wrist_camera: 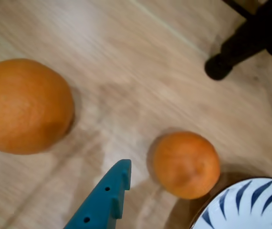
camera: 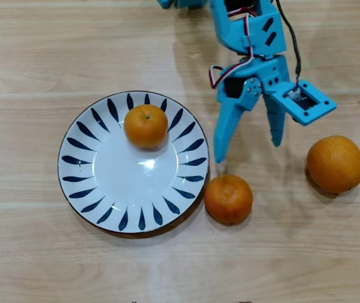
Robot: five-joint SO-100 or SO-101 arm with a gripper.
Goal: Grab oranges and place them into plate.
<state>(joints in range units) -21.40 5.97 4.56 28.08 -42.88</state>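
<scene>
1. On the plate (camera: 98,189), in the overhead view, sits one small orange (camera: 146,125).
2. The gripper (camera: 248,151) hangs spread and empty above the tabletop (camera: 35,57).
3. A second small orange (camera: 228,199) touches the rim; the large orange (camera: 335,163) lies apart.
4. The wrist view cuts off the plate (wrist_camera: 250,205).

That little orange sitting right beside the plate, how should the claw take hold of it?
Probably from straight above, closing across the small orange's widest middle. It is round, so any lower or higher grip may slip. The open claw is still behind it and off to one side. One finger must go down between fruit and plate, where the gap looks narrow.
</scene>
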